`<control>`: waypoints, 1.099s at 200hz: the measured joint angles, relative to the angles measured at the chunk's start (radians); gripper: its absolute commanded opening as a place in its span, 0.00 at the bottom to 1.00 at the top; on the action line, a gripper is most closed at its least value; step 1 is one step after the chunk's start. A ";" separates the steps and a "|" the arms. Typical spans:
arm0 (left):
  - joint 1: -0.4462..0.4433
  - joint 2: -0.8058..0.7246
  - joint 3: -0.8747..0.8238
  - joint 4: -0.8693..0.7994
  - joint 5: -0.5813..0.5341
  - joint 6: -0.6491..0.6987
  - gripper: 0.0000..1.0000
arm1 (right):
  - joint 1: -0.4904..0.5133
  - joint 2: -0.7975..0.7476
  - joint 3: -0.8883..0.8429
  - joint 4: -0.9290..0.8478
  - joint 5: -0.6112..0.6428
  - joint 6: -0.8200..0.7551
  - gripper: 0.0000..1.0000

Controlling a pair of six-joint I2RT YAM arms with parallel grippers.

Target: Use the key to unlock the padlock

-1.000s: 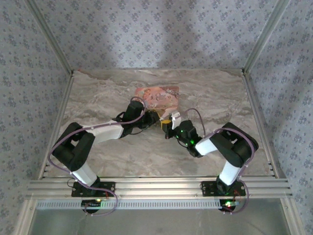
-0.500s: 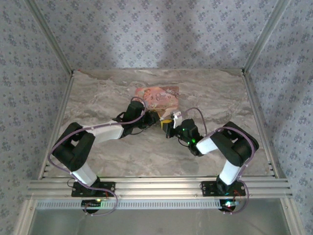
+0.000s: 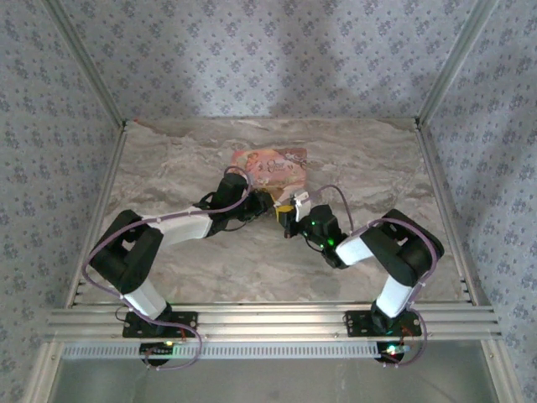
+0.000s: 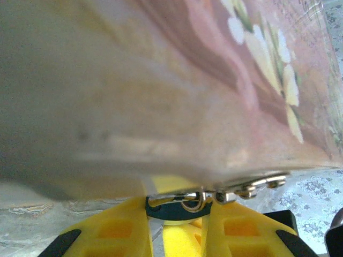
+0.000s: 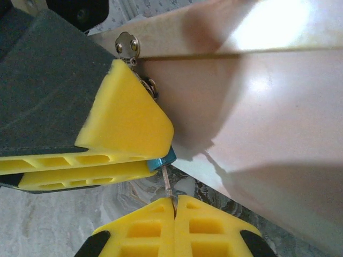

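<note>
Pinches the padlock (image 4: 177, 210) in the clenched left hand (image 4: 178, 214), tight against the edge of the pink box (image 3: 270, 165) on the tabletop (image 3: 168, 176), near a silver hasp (image 5: 127, 44). Clamps the key (image 5: 167, 182) by its thin shaft in the closed right hand (image 5: 175, 206), just beside the padlock, tip reaching it. Hides the key's head between yellow fingers (image 5: 209, 225). Leaves the keyhole out of sight, the padlock a dark teal sliver, the box a close pink blur.
</note>
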State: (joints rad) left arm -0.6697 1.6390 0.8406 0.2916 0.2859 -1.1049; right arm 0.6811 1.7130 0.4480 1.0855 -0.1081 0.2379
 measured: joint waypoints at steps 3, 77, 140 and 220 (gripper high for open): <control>0.000 0.000 0.000 0.000 0.000 0.000 0.23 | 0.000 0.000 0.001 -0.001 0.003 -0.005 0.00; 0.000 0.000 0.000 0.004 -0.007 0.000 0.23 | -0.027 -0.002 0.009 -0.007 -0.050 0.013 0.00; -0.013 -0.017 0.000 -0.006 0.009 0.000 0.23 | -0.009 -0.089 -0.021 -0.082 -0.010 -0.028 0.00; -0.018 -0.042 0.000 -0.049 0.045 0.000 0.23 | 0.059 -0.172 -0.040 -0.164 0.103 -0.056 0.00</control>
State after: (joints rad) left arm -0.6876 1.5967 0.8406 0.2424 0.3309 -1.1049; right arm 0.7403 1.5414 0.4076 0.9211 -0.0051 0.1822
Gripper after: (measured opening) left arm 0.233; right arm 0.060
